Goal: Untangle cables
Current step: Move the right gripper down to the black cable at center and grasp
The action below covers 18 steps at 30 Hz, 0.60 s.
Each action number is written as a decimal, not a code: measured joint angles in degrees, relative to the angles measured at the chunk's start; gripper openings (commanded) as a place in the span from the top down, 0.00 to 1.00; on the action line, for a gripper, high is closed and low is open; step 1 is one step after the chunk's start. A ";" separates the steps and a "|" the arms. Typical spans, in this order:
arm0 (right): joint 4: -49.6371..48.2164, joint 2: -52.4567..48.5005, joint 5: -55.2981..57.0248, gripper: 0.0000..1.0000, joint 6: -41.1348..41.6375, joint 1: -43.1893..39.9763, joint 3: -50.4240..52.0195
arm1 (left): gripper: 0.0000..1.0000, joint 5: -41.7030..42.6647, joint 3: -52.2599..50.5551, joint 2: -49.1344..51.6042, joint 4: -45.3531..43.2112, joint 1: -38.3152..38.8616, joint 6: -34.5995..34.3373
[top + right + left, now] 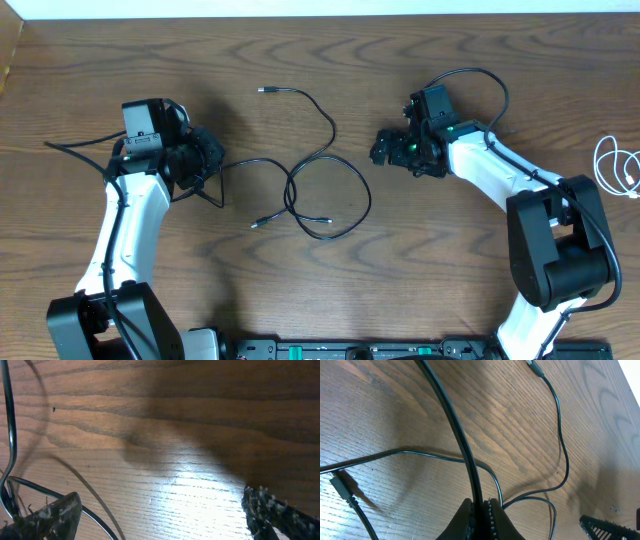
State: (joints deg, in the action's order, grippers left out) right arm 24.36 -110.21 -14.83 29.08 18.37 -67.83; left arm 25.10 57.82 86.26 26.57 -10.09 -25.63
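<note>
- Brown wood-grain surface [300, 40] fills every view, with an arm at each side.
- The black cord [330, 130] lies in the middle of the surface. One plug end [262, 90] lies toward the far edge, and from it the cord curves down into a loose loop between the two arms.
- Two more thin ends lie at the lower part of the loop, one inside it and one just left of it, close together.
- The left claw [208, 162] is at the left end of that cord. In the left wrist view its fingers [468, 519] are pinched together on the black cord [455, 435], which rises from between them.
- The right claw [385, 150] sits just right of the loop with its fingers [50, 515] spread wide and nothing between them.
- The white cord [620, 165] lies coiled at the far right edge, well apart from the black one.
</note>
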 measured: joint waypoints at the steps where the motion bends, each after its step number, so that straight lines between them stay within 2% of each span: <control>1: 0.00 0.00 -0.02 0.01 0.00 0.04 0.00 | 0.91 0.00 0.00 0.00 0.00 0.00 0.00; 18: 0.00 0.00 -0.42 0.01 0.00 1.01 0.00 | 0.91 0.00 0.00 0.00 0.00 0.00 0.00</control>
State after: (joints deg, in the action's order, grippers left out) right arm 24.36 -110.21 -15.25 29.08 19.38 -67.83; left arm 25.10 57.82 86.26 26.57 -10.09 -25.63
